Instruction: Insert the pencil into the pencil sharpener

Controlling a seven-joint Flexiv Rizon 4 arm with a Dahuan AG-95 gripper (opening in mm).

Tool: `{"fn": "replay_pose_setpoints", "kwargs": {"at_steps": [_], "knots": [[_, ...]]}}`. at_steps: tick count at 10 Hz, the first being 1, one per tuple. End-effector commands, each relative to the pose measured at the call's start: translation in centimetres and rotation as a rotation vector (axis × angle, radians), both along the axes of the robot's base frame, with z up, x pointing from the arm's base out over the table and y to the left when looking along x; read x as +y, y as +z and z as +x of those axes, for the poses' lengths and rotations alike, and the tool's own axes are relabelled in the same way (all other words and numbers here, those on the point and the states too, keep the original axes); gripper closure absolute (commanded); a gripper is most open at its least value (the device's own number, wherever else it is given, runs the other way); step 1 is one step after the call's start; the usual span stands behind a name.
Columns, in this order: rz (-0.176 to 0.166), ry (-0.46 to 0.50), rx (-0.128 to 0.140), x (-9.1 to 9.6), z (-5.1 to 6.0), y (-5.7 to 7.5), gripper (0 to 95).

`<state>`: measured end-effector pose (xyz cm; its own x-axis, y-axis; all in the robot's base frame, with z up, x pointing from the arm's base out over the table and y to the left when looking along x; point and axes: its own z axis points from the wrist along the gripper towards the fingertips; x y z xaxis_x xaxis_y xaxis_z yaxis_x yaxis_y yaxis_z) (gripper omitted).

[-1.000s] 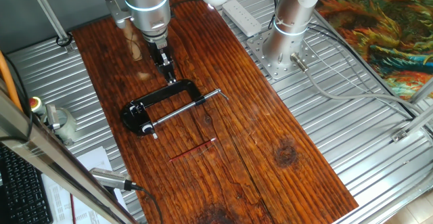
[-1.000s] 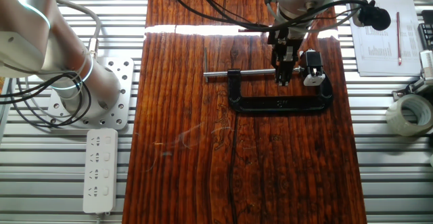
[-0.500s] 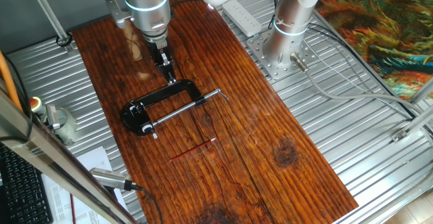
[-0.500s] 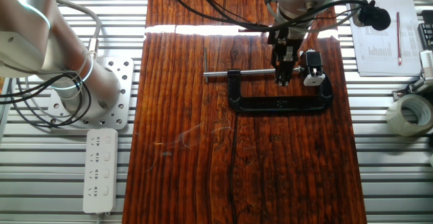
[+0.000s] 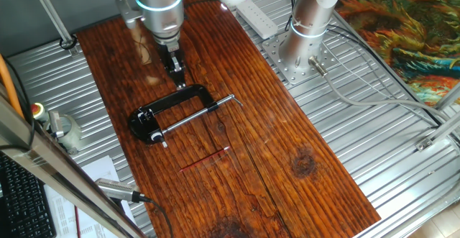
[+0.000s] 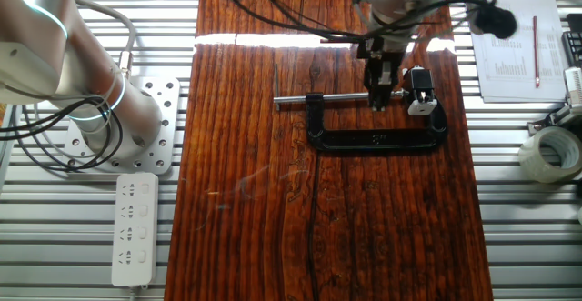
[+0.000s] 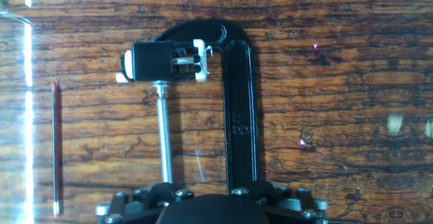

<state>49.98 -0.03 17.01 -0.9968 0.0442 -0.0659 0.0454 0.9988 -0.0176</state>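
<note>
Thin red pencil [image 7: 57, 153] flat on grainy wood board [image 5: 287, 134] — sharpener [image 7: 164, 62] clamped in glossy black C-clamp [image 7: 238, 102] — gripper [image 5: 177, 77] above clamp, opening unclear.

desk [image 5: 273, 134]: reddish-brown wood, dark streaky grain | pencil [image 7: 57, 146]: thin red, pale tip | C-clamp [image 7: 240, 109]: glossy black frame, silver screw rod | sharpener [image 7: 166, 62] in the C-clamp: black body, white end parts | power strip [image 6: 133, 228] left of desk: white | tape roll [image 6: 551, 152]: off-white
</note>
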Motion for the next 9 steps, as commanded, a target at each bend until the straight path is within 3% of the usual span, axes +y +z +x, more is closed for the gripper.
{"fn": "replay_pose_setpoints", "kwargs": {"at_steps": [1,6,9], "knots": [[-0.006,-0.014,-0.014,0.0,0.0,0.0,95.0],[-0.012,-0.009,0.013,0.3,0.0,0.0,95.0],[-0.005,-0.012,0.013,1.7,0.1,-0.3,95.0]]}}
